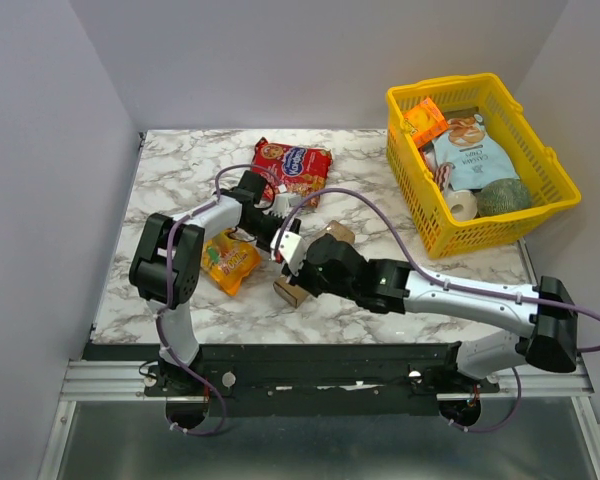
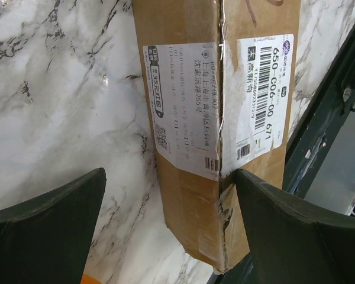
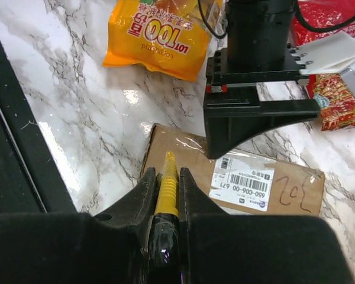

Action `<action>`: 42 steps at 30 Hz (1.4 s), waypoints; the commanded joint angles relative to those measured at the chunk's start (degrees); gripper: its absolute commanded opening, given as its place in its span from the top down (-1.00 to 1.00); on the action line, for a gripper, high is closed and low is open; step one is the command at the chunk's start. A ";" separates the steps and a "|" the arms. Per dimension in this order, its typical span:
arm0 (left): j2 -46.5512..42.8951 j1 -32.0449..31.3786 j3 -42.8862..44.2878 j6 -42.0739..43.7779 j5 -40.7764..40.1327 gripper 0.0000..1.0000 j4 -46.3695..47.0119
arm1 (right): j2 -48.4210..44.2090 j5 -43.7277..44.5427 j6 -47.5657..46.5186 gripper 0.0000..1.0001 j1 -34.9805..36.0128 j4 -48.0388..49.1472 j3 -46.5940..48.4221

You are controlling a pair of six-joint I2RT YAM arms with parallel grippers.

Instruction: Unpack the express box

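Note:
The express box (image 1: 289, 291) is a brown carton with white shipping labels, lying on the marble table between both arms. In the left wrist view the box (image 2: 189, 201) runs lengthwise between the fingers. My left gripper (image 2: 168, 177) is open; its right finger (image 2: 296, 231) touches the box's side, and its left finger (image 2: 47, 225) stands apart from it. My right gripper (image 3: 167, 177) is shut on a yellow pointed tool (image 3: 167, 189). The tool's tip is over the near end of the box (image 3: 183, 145). Seen from above, both grippers, left (image 1: 280, 236) and right (image 1: 299, 268), meet over the box.
An orange snack bag (image 1: 230, 262) lies left of the box and a red snack bag (image 1: 292, 165) behind it. A yellow basket (image 1: 480, 232) with several items stands at the back right. The table's black front rail (image 3: 18, 148) is close to the box.

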 commanded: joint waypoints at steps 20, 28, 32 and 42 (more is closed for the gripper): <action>2.93 -0.54 0.54 -0.62 -5.37 -0.97 2.07 | 11.96 4.24 6.66 0.99 2.75 1.45 7.24; 2.58 -0.54 0.45 -0.53 -5.55 -0.97 2.07 | 12.75 5.12 6.49 0.99 2.83 1.36 7.15; 2.49 -0.54 0.36 -0.53 -5.72 -0.97 2.07 | 12.84 5.65 5.96 0.99 2.83 1.89 7.15; 2.75 -0.54 0.27 -0.53 -5.46 -0.97 2.25 | 13.46 5.39 4.55 0.99 2.75 3.03 5.75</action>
